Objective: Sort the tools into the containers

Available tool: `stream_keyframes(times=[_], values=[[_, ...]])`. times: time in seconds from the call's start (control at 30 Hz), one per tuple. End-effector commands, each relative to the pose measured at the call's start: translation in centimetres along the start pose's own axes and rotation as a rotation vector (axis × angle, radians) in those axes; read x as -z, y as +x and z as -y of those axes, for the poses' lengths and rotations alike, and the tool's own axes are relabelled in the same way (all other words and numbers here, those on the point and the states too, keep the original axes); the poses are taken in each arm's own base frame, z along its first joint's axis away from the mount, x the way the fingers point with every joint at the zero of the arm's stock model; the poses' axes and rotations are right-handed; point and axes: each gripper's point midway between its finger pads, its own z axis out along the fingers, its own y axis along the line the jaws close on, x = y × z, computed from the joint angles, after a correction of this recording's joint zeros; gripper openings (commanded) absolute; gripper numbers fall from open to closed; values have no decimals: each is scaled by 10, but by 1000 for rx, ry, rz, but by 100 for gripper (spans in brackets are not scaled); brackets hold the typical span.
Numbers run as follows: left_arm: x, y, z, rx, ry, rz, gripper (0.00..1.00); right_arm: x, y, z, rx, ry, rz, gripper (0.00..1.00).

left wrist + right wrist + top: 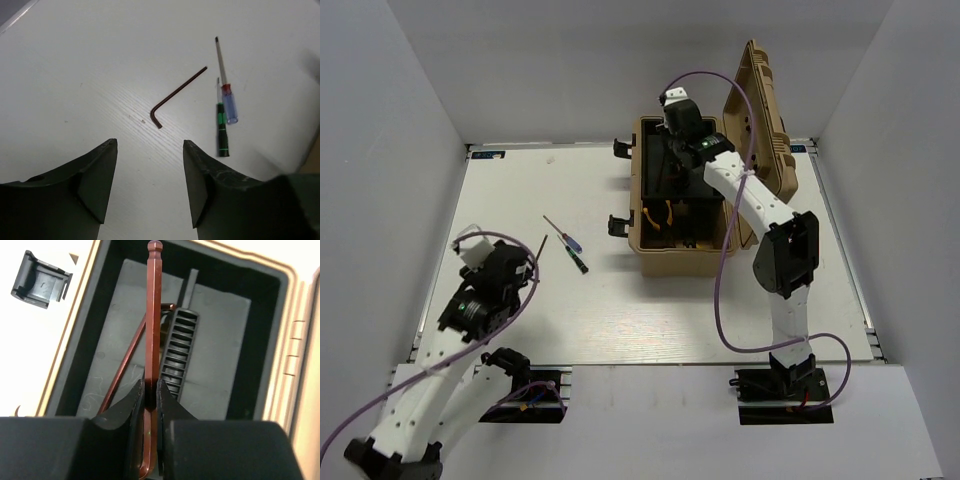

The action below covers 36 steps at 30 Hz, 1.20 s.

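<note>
- Over at the upper right of the top view, the right gripper (151, 385) is reaching down into the open toolbox (680, 262). Its fingers are pinched tight on a reddish-brown hex key (154, 300).
- That key stands straight up the middle of the wrist view, ball end at the top and its bend tucked below the fingers.
- Under it, on the dark floor of the box, lies a second hex key (125, 365), slanting beside a ribbed black piece (177, 350).
- The pliers (665, 215) show their orange handles in the nearer part of the box.
- The lid (770, 110) stands upright on the right side, and a black latch (40, 280) hangs open at the upper left of the right wrist view.
- In the lower left, the left gripper (150, 145) hovers over the table (75, 75), fingers spread wide and holding nothing.
- Just beyond it lies a thin dark L-shaped key (175, 97).
- Right of that key sit the blue-handled screwdriver (229, 105) and a green-and-black screwdriver (222, 132), touching side by side.
</note>
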Motion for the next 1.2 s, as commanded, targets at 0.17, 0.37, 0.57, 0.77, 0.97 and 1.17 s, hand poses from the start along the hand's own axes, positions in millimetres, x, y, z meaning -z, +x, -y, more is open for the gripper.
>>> stream_keyframes(times=[0.17,0.37,0.57,0.77,0.97,1.17], values=[[-30,37,23,-176,-46,-171,70,-9,-7,-21,-82,-122,14,0],[-34,41,32,-219,-18,-205,71,-13,-3,-31,-95,-152,-9,14],[-47,45,50,-302,28,-243,73,-1,-9,-29,-107,-167,-5,36],[-63,50,72,-386,117,-266,69,28,-28,-29,-134,-207,29,32],[-92,55,79,-458,120,-311,49,116,-35,-93,-52,-734,68,0],[-141,70,68,-472,58,-417,48,214,-18,-121,121,-1141,134,0]])
